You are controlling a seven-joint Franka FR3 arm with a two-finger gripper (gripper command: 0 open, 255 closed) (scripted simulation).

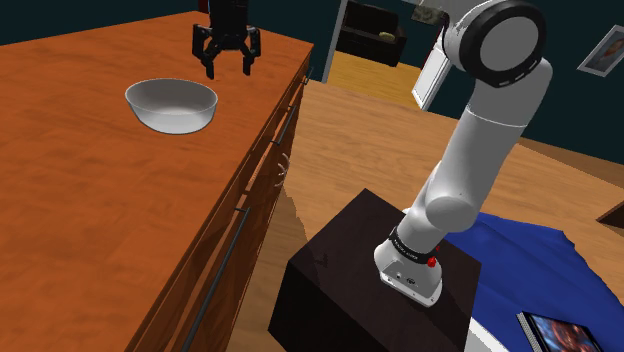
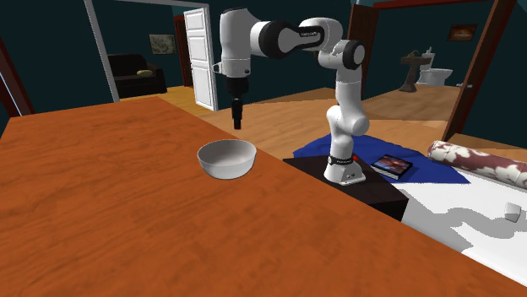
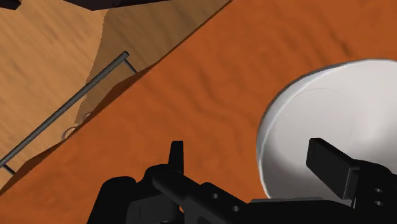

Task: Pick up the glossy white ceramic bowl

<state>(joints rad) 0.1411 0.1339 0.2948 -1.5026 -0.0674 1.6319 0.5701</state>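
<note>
Bowl (image 1: 172, 105), white and glossy, sits upright on the reddish wooden surface (image 1: 80, 210), near the edge that faces the stand (image 1: 370, 270); the end effector (image 1: 227, 68) hangs above it, off-centre near the rim, fingers spread and empty; the step looks like the approach; next it likely needs to line up over the rim and descend so the fingers straddle the wall; beyond lie a pale wood floor (image 1: 350, 140), a white door (image 2: 201, 51) and dark teal walls.
</note>
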